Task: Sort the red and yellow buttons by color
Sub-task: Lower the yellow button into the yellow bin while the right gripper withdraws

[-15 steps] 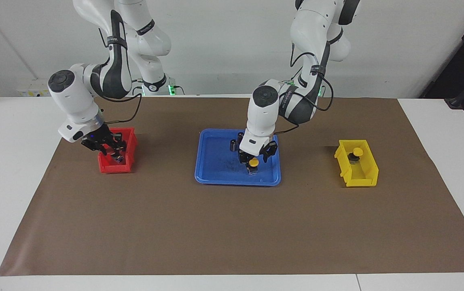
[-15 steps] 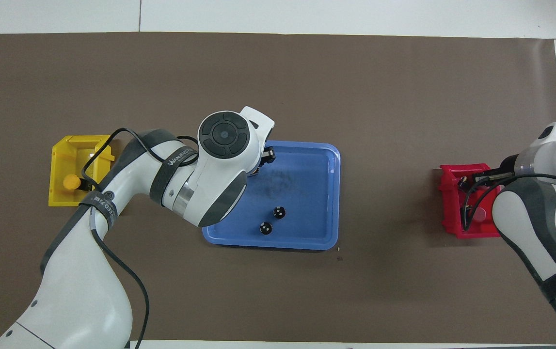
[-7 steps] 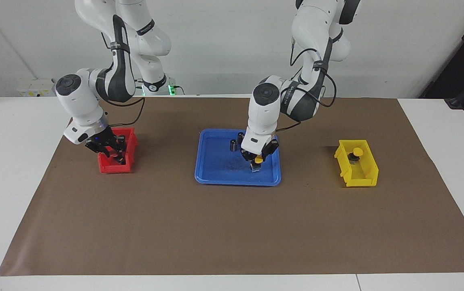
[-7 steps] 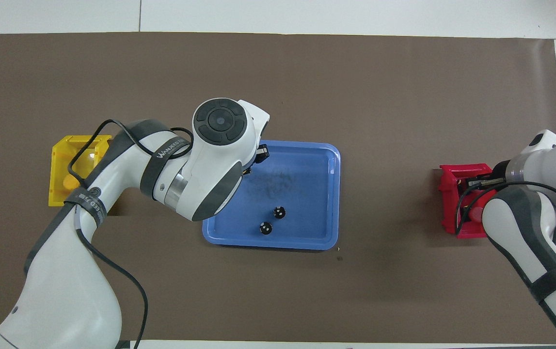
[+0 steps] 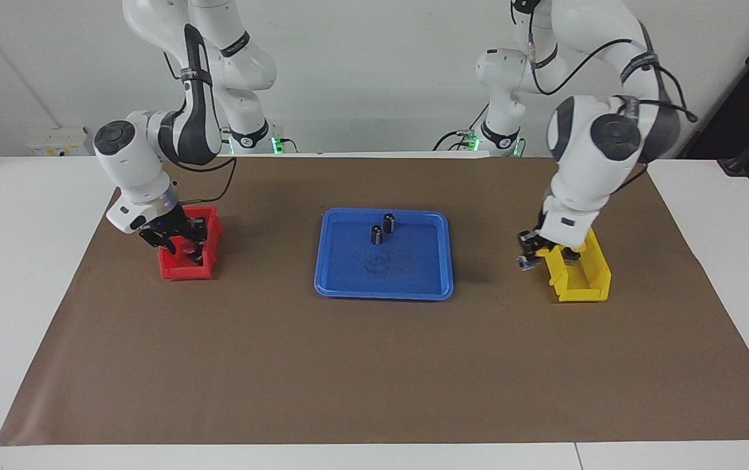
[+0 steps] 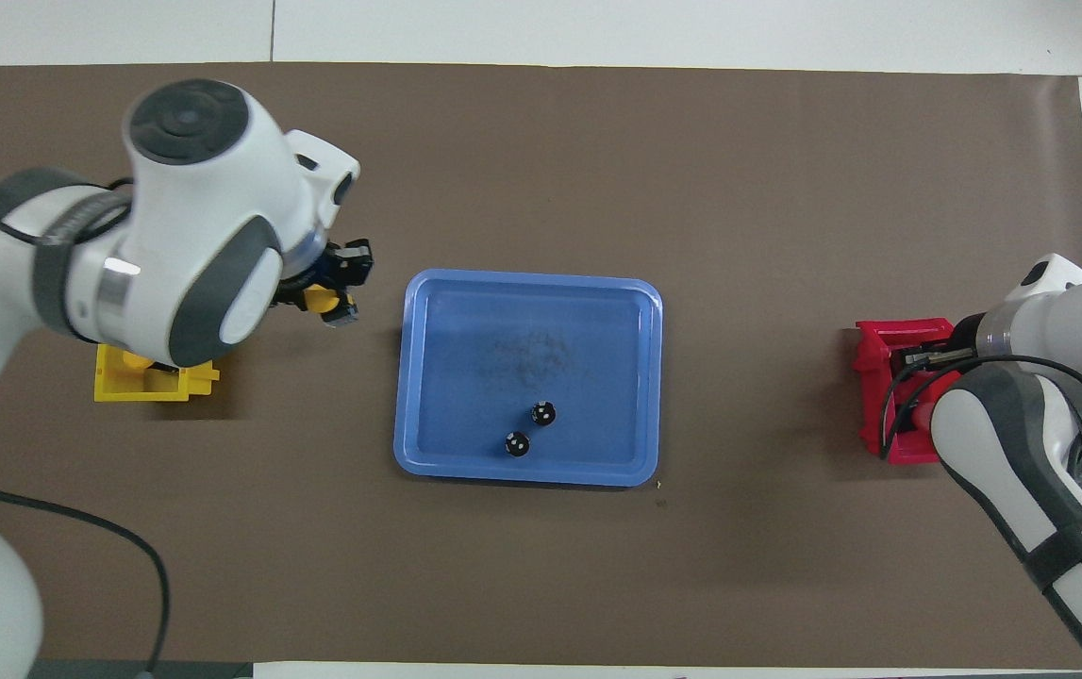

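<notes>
My left gripper is shut on a yellow-capped button, held high over the mat just beside the yellow bin, on the bin's side toward the tray. The bin also shows in the overhead view, mostly under the left arm. The other yellow button in it is hidden by the arm. My right gripper is over the red bin, fingers apart with red showing between them. The red buttons cannot be made out against the bin.
A blue tray sits mid-mat between the bins. Two dark capless cylinders stand in it near the robots' edge, also seen from overhead. A brown mat covers the white table.
My left gripper lifted the yellow button out of the blue tray and carried it toward the left arm's end, to the yellow bin. My right gripper sank slightly over the red bin.
</notes>
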You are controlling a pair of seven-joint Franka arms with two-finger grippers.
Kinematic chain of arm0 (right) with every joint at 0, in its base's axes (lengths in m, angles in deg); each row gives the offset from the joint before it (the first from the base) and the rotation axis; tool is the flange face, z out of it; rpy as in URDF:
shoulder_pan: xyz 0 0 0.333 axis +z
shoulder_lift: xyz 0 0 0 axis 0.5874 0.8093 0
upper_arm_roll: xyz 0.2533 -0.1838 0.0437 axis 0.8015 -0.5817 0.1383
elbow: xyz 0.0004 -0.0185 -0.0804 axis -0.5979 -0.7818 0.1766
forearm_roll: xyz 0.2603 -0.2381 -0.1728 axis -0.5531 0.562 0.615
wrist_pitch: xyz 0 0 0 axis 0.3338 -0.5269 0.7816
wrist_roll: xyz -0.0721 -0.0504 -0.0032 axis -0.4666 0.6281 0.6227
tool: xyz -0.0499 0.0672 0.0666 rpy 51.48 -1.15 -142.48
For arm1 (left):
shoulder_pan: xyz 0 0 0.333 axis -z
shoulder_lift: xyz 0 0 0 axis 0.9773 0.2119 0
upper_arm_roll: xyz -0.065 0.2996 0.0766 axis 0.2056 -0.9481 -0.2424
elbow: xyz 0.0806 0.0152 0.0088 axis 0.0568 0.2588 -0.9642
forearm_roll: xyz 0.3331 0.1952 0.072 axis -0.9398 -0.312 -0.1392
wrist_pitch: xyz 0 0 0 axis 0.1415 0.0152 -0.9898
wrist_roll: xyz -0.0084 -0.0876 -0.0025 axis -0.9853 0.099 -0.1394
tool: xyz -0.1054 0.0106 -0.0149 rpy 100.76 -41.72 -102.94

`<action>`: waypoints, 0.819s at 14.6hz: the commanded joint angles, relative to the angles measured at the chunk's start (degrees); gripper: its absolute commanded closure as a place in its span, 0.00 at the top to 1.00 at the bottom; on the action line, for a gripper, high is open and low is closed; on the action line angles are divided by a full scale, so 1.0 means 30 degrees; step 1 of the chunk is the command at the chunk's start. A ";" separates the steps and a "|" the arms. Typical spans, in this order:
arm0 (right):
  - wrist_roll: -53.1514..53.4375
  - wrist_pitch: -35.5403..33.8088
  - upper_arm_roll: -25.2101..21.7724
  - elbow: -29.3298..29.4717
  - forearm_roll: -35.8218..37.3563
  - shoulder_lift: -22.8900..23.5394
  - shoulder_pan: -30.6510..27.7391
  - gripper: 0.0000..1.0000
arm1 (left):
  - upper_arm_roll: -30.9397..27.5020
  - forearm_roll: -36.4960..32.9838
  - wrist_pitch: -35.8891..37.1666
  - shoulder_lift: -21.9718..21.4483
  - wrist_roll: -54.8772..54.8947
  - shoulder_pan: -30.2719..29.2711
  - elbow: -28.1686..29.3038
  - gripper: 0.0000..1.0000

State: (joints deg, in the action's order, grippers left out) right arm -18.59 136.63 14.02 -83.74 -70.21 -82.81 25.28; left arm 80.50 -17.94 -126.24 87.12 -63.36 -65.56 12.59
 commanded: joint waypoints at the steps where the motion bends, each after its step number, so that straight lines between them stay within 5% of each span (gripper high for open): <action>1: -0.0420 -0.2897 0.0041 0.2412 0.0035 -0.0097 0.0048 0.76 | 0.0175 -0.0916 0.0143 0.0150 0.2696 -0.1453 -0.0209 0.01; 3: -0.0128 -0.5446 0.0100 0.4520 0.0035 -0.0535 0.0282 0.87 | 0.0174 -0.0977 -0.0645 0.0092 0.5710 -0.2597 0.0374 0.01; 4: 0.0134 -0.6792 0.0100 0.5633 0.0006 -0.0886 0.0370 1.00 | 0.0203 -0.0977 -0.1317 -0.0169 0.6740 -0.3066 0.1073 0.01; 7: 0.1421 -1.0368 0.0071 0.8592 -0.0198 -0.1475 0.0284 1.00 | 0.0204 -0.0948 -0.3604 -0.1049 0.7044 -0.3393 0.3680 0.01; 12: 0.3182 -1.4510 -0.0135 1.2612 -0.0171 -0.0687 -0.0272 1.00 | 0.0233 -0.0948 -0.4309 -0.1606 0.7278 -0.3189 0.5120 0.01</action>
State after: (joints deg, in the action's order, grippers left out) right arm -10.73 95.52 13.43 -50.45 -70.27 -88.15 25.73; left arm 81.17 -19.34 -136.89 85.83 -42.21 -75.48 23.65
